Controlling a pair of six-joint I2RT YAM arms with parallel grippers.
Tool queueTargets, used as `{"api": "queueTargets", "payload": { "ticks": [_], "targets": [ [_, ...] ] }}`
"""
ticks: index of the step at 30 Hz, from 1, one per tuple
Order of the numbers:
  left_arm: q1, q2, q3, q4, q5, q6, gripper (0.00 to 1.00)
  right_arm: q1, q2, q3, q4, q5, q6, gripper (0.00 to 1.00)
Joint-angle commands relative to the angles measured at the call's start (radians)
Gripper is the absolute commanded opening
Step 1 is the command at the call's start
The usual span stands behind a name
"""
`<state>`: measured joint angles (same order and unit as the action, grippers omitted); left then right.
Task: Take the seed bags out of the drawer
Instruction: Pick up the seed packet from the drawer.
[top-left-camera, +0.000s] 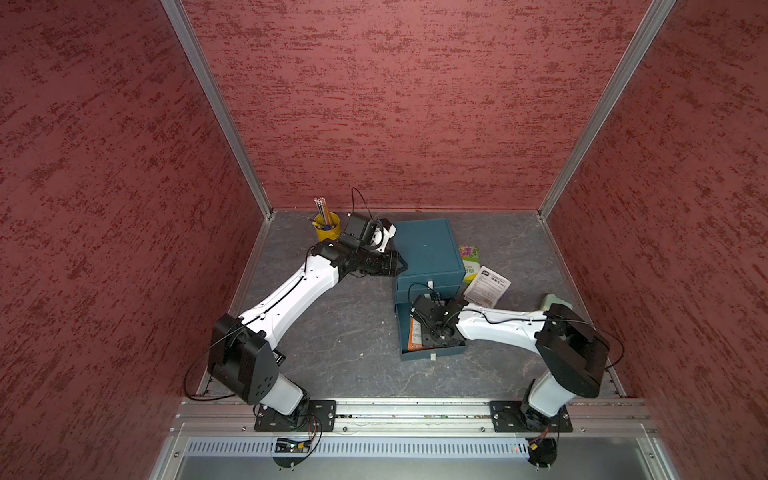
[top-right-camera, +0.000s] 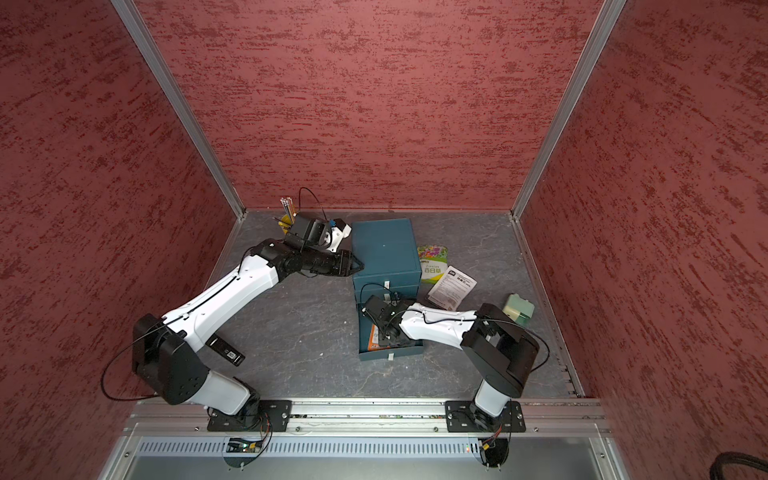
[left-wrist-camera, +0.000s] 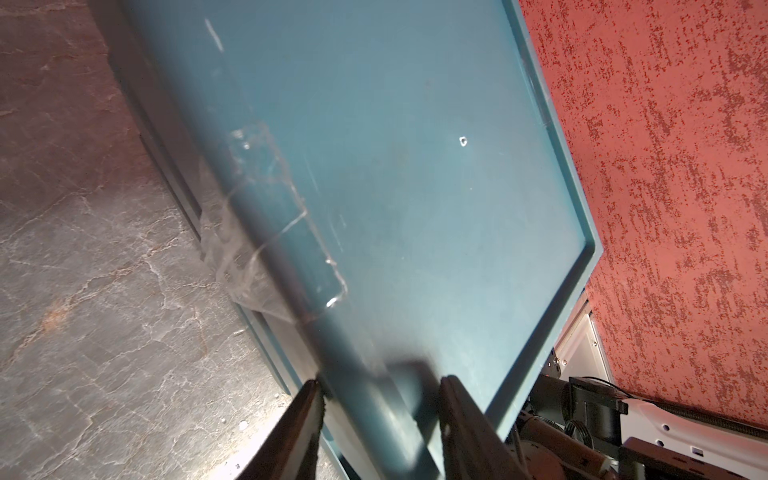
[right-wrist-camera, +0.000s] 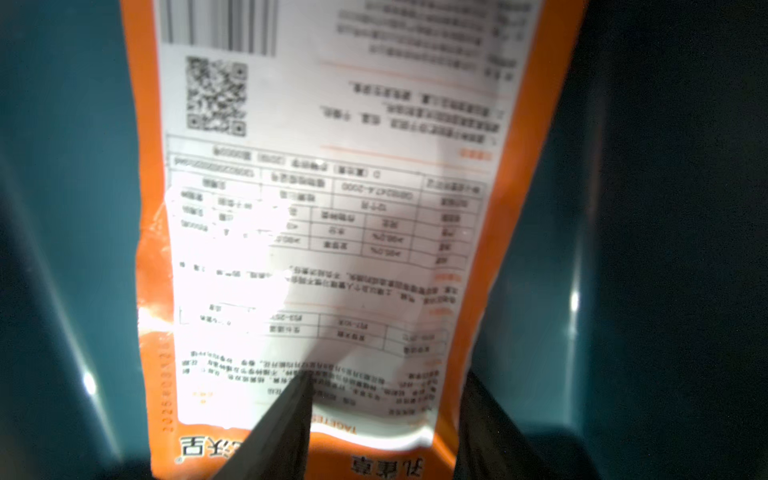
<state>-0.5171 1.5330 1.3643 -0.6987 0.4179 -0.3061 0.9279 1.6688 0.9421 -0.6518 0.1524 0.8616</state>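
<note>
A teal cabinet (top-left-camera: 428, 249) (top-right-camera: 384, 249) stands mid-table with its bottom drawer (top-left-camera: 432, 355) (top-right-camera: 390, 353) pulled out toward the front. An orange-edged seed bag with a white label (right-wrist-camera: 332, 208) (top-left-camera: 415, 334) lies flat in it. My right gripper (right-wrist-camera: 388, 376) (top-left-camera: 436, 334) is down inside the drawer, jaws apart over the bag's near corner, one finger above the label and the other at the orange edge. The green-white flower bag (top-left-camera: 469, 259) and the white text bag (top-left-camera: 486, 291) lie on the table to the right of the cabinet. My left gripper (left-wrist-camera: 381, 380) (top-left-camera: 401, 266) clamps the cabinet's upper left edge.
A yellow cup of pencils (top-left-camera: 327, 226) stands at the back left behind the left wrist. A pale green block (top-right-camera: 517, 309) sits at the right beside the right arm's elbow. A black stick-like object (top-right-camera: 226, 351) lies under the left arm. Red walls close three sides.
</note>
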Motion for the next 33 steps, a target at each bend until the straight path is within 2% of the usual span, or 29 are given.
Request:
{"api": "queueTargets", "payload": {
  "ticks": [1,13,19,26,33],
  "targets": [
    [-0.016,0.075,-0.064,-0.168,-0.078,0.051,0.47,-0.012,0.027,-0.04,0.079,-0.025,0.011,0.49],
    [-0.017,0.071,-0.068,-0.172,-0.079,0.049,0.47,-0.023,-0.038,-0.093,0.128,0.034,0.069,0.01],
    [-0.017,0.072,-0.067,-0.173,-0.08,0.05,0.47,-0.028,-0.14,-0.115,0.161,0.068,0.087,0.0],
    [-0.016,0.07,-0.071,-0.17,-0.08,0.048,0.47,-0.041,-0.27,-0.135,0.184,0.063,0.11,0.0],
    [-0.018,0.07,-0.076,-0.163,-0.077,0.046,0.47,-0.063,-0.338,-0.127,0.171,0.035,0.129,0.0]
  ]
}}
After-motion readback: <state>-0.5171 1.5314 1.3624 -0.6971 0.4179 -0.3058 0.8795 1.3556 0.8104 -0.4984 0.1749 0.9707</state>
